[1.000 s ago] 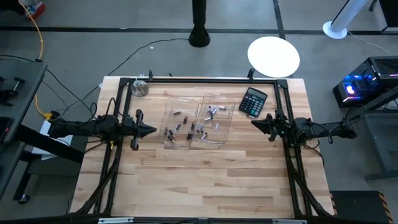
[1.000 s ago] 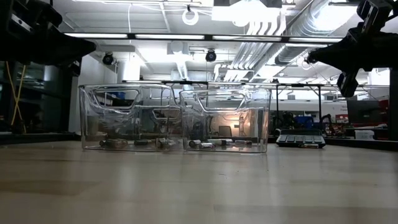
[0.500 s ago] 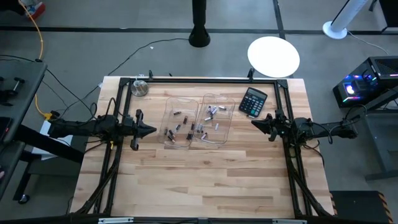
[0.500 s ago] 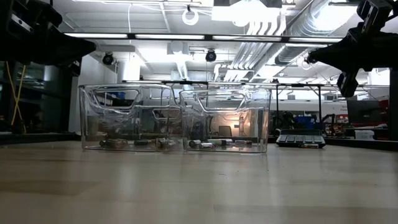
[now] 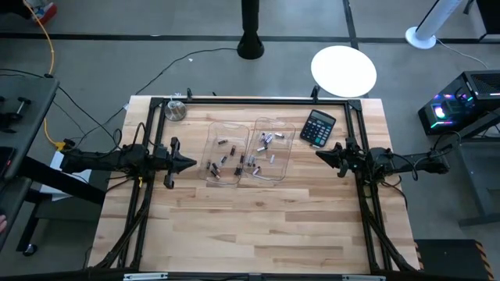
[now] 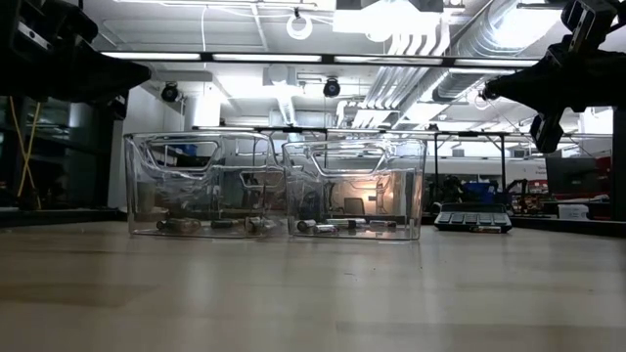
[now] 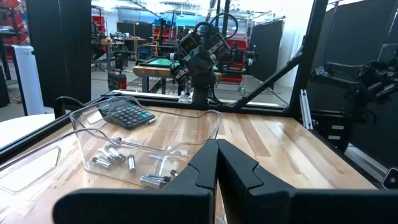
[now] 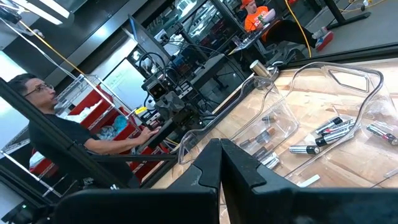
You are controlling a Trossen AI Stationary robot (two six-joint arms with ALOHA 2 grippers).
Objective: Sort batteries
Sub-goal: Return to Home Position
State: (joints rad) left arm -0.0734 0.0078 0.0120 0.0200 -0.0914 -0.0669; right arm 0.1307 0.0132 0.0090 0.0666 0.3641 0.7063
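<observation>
Batteries — between left tool, right tool.

The table is pale, planked wood with a smooth, faintly sheeny finish. The two trays are clear glossy plastic (their walls catch reflections). The light batteries gleam like metal; the dark batteries look duller. The calculator is matt black plastic.

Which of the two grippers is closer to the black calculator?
The right one. The right gripper hangs close to the calculator on the table's right side. The left gripper is on the far side of both clear trays.
</observation>
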